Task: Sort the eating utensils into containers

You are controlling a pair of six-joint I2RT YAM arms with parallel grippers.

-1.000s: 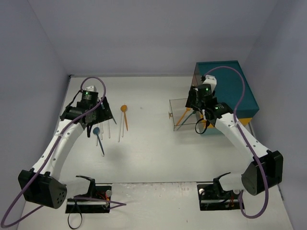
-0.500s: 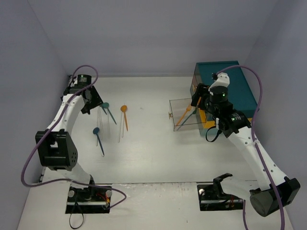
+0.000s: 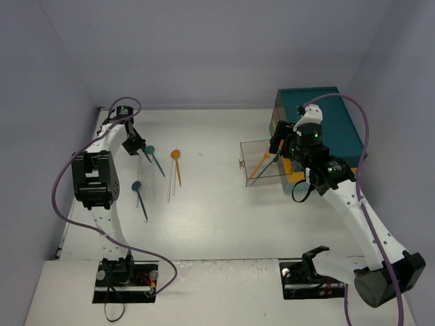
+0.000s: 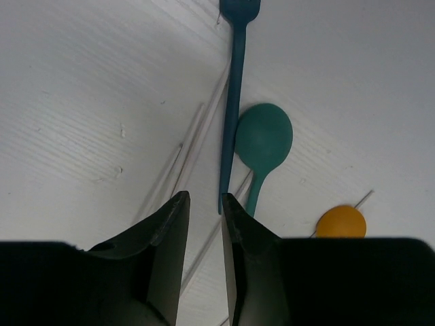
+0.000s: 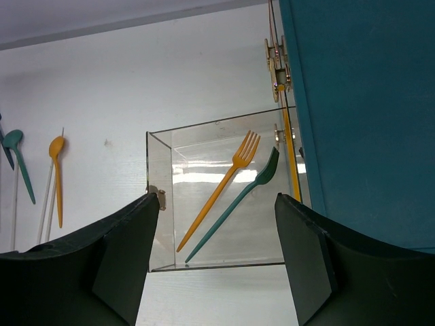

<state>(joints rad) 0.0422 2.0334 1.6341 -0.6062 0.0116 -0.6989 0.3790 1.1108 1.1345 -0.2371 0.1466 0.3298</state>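
Several utensils lie at the back left of the table: a blue fork (image 4: 234, 88), a teal spoon (image 4: 264, 136), an orange spoon (image 4: 341, 222), thin clear ones (image 4: 197, 136) and a blue spoon (image 3: 138, 190). My left gripper (image 4: 202, 200) (image 3: 136, 145) hovers low over them. Its jaws stand a narrow gap apart with only table and a clear handle showing between them, and the blue fork's handle end is by the right fingertip. The clear container (image 5: 160, 204) (image 3: 245, 163) holds an orange fork (image 5: 221, 190) and a teal fork (image 5: 238, 207). My right gripper (image 5: 217, 200) (image 3: 277, 146) hangs wide open above it, empty.
A large teal chest (image 5: 367, 102) (image 3: 319, 122) with a yellow band stands just right of the container, touching its right side. The left wall runs close beside the left arm. Both arm bases sit at the near table edge.
The left arm folded upward and its gripper shifted back over the utensil pile while its jaws narrowed. The right arm lifted back from the container and its jaws widened a little.
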